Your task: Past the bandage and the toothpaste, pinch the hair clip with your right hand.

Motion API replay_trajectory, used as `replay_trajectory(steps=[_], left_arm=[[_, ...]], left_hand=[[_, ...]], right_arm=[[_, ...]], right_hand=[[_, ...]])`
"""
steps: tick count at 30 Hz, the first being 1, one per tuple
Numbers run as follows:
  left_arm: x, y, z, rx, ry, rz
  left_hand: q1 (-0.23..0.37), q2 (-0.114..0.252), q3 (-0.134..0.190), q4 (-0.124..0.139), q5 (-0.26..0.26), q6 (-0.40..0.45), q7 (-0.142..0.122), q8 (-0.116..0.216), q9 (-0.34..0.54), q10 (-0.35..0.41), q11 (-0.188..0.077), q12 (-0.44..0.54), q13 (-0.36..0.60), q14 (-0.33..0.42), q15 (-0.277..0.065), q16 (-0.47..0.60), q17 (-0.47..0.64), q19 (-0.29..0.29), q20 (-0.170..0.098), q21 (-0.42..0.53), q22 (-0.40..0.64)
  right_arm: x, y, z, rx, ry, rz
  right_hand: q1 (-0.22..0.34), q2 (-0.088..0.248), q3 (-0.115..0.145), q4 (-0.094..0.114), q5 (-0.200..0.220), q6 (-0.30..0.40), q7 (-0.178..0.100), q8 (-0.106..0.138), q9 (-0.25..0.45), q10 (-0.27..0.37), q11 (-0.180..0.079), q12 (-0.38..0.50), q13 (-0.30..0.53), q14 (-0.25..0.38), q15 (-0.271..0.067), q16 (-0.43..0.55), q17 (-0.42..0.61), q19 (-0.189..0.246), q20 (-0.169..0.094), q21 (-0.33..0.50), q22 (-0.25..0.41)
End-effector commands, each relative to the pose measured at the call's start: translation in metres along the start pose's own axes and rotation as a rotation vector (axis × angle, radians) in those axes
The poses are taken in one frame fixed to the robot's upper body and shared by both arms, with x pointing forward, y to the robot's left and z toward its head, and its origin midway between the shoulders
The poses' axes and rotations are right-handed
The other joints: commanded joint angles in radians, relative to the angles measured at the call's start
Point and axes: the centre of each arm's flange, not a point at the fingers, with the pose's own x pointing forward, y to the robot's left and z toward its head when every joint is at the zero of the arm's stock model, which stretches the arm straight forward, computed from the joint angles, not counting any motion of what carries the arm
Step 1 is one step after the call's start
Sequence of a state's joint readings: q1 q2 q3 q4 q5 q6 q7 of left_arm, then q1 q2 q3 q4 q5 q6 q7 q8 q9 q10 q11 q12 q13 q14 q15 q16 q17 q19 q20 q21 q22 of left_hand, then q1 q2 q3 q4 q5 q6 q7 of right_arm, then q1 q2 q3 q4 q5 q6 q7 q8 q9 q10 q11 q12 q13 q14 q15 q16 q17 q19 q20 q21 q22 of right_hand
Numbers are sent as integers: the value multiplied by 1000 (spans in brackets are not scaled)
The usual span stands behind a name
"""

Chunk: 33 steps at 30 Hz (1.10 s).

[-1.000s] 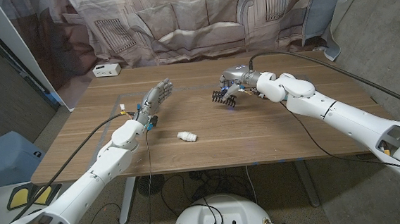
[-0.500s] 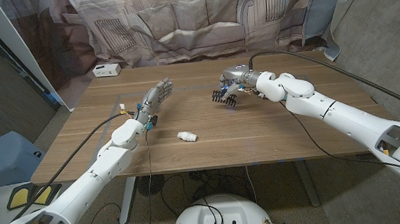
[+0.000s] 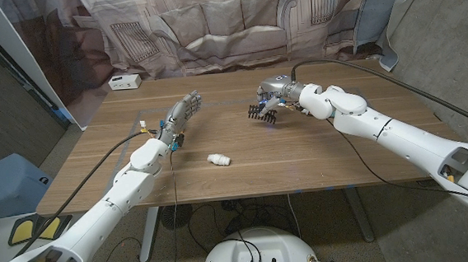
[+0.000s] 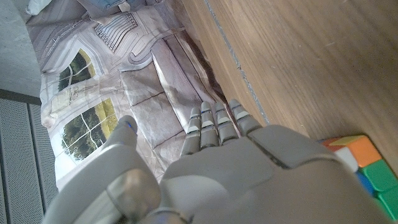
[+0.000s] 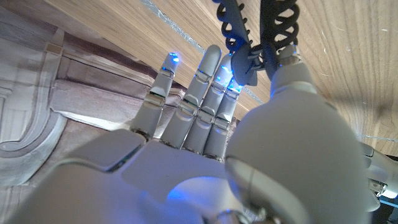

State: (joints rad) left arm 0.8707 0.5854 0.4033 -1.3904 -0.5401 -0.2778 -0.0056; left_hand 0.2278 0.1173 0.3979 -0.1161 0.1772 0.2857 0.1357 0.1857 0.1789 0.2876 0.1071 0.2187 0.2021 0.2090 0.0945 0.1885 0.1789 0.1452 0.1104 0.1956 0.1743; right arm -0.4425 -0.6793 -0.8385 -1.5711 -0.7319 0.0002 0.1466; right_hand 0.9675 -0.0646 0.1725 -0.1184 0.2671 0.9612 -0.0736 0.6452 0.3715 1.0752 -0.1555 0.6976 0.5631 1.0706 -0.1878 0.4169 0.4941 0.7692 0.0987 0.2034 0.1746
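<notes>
No text, label, brand, number or sign can be read in any of the views. The small white box at the upper left of the head view, on the far edge of the counter, has dark marks on its front, too small to make out. The printed cloth hanging behind the counter bears drawn windows and a sofa, no lettering.
</notes>
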Motion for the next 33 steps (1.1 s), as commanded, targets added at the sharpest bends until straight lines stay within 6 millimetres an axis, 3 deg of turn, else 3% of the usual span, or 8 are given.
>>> replay_trajectory(steps=[1,16,19,24,33], left_arm=[[2,1,-1,-1,5,0],[10,0,1,0,-2,-8],[10,0,1,2,-4,-8],[10,1,2,2,-6,-7],[10,1,4,5,-8,-9]], left_hand=[[-8,-3,8,2,0,7,0,2,2,6,2,-3,2,7,-1,0,2,-7,-1,3,5],[-8,-3,11,1,0,8,0,3,2,6,0,-3,2,7,-2,0,2,-7,-2,3,5],[-8,-3,11,1,0,8,0,3,2,7,2,-3,2,6,-2,0,2,-7,0,3,5],[-8,-4,12,1,0,7,1,3,2,6,0,-3,2,7,-2,0,2,-7,0,3,5],[-8,-4,13,0,0,7,0,2,2,6,0,-3,2,7,-2,0,2,-8,0,3,5]], right_arm=[[2,0,-3,-16,10,7],[-2,0,-6,-8,26,-18],[-3,1,-6,-7,28,-19],[-4,1,-6,-6,30,-18],[-6,0,-5,-9,32,-24]], right_hand=[[52,76,-4,12,10,65,-64,5,-10,42,-48,49,271,-13,-21,-17,-1,0,10,-3,3],[31,73,-13,23,13,27,-62,-44,-61,13,-37,-31,150,-90,-18,-98,-21,-7,27,-5,2],[24,73,-15,25,13,29,-63,-56,-76,10,-17,-47,123,-100,-18,-120,-37,-10,28,-6,2],[23,73,-16,25,12,8,-58,-85,-97,-11,-10,-74,90,-111,-17,-142,-57,-13,32,-6,2],[27,80,-16,22,11,6,-48,-107,-119,-22,3,-98,57,-125,-7,-153,-64,-19,36,-8,2]])
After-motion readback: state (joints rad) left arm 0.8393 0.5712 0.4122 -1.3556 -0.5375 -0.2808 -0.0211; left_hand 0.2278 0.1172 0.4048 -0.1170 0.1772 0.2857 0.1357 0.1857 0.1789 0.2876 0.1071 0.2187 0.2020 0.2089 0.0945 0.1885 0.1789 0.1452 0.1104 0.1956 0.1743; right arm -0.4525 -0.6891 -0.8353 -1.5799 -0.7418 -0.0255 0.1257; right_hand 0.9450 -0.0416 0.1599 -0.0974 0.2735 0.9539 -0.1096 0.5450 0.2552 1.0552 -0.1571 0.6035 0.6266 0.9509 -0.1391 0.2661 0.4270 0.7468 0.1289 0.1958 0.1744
